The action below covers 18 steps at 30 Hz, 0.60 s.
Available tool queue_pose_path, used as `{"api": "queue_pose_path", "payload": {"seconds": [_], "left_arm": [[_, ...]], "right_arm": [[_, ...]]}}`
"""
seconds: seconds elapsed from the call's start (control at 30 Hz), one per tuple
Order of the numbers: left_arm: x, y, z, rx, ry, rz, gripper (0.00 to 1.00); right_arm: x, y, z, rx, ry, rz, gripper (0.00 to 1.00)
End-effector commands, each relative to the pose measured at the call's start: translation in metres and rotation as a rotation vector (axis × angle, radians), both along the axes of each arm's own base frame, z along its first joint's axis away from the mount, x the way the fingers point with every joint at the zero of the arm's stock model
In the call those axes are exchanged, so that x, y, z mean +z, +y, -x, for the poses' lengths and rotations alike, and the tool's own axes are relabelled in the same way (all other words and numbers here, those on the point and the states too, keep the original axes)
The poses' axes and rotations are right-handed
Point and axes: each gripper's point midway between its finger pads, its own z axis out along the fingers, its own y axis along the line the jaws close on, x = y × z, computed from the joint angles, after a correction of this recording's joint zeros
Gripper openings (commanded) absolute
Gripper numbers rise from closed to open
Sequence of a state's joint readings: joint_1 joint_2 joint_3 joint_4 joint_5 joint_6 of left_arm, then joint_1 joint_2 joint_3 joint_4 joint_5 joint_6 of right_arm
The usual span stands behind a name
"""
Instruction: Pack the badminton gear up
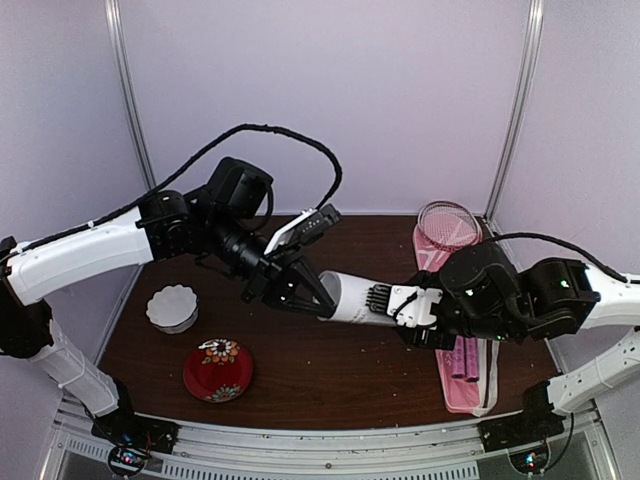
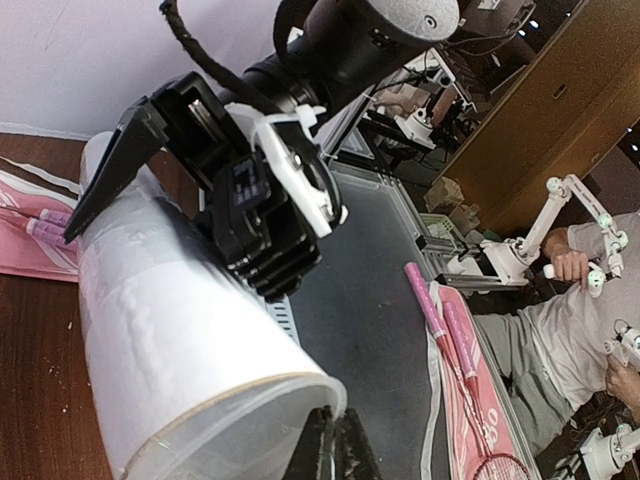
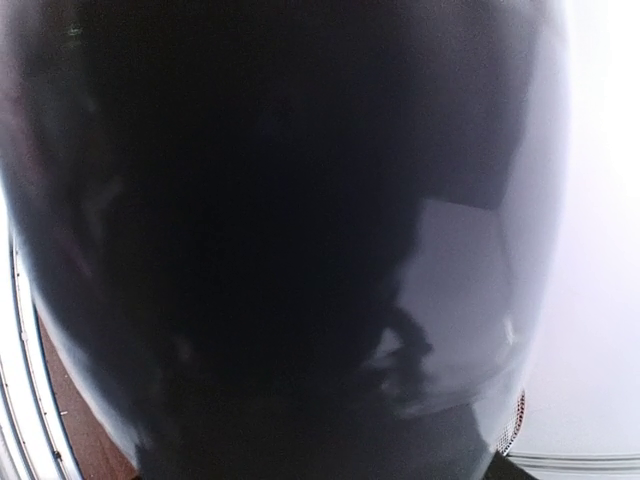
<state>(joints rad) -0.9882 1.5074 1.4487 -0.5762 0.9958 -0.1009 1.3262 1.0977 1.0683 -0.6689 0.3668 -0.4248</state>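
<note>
Two grippers meet at the long white tube [image 1: 352, 297], held above the table's middle. Left gripper [image 1: 300, 290] has its fingers spread at the tube's open mouth. Right gripper [image 1: 385, 303] is clamped around the tube's far end. Beyond and beneath the right gripper lies the pink bag [image 1: 462, 380] with two racquets [image 1: 446, 226] resting on it.

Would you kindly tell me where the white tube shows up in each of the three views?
Top external: the tube lies mid-table, between both grippers.
Left wrist: it fills the lower left, open rim nearest the lens.
Right wrist: dark blur; cannot tell.
Shared landmark: the pink bag, right in top view, lower right in left wrist.
</note>
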Motion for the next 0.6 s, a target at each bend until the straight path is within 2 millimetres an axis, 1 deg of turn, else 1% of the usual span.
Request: {"api": "queue_pose_path", "payload": {"seconds": [0.0,0.07,0.1,0.13,0.2,0.33,0.43,0.57], "left_arm": [[-0.049,-0.009,-0.026,0.122,0.008,-0.144,0.0],[-0.042,-0.009,-0.029,0.132,-0.013,-0.128,0.0],[-0.039,-0.009,-0.028,0.129,-0.017,-0.119,0.02],[-0.035,-0.01,-0.028,0.123,-0.021,-0.108,0.07],[-0.028,-0.009,-0.027,0.123,-0.034,-0.093,0.19],[-0.019,-0.006,-0.031,0.156,-0.077,-0.081,0.32],[-0.01,-0.002,-0.034,0.187,-0.116,-0.07,0.45],[0.002,0.001,-0.043,0.256,-0.171,-0.045,0.5]], "right_arm": [[0.1,0.032,0.015,0.092,-0.059,-0.405,0.59],[0.095,0.034,0.016,0.098,-0.054,-0.392,0.6],[0.093,0.035,0.016,0.099,-0.053,-0.389,0.6],[0.09,0.036,0.015,0.099,-0.053,-0.385,0.59],[0.086,0.037,0.014,0.095,-0.053,-0.376,0.59],[0.079,0.039,0.013,0.088,-0.05,-0.363,0.59],[0.076,0.039,0.013,0.085,-0.047,-0.367,0.59],[0.069,0.04,0.013,0.082,-0.035,-0.368,0.59]]}}
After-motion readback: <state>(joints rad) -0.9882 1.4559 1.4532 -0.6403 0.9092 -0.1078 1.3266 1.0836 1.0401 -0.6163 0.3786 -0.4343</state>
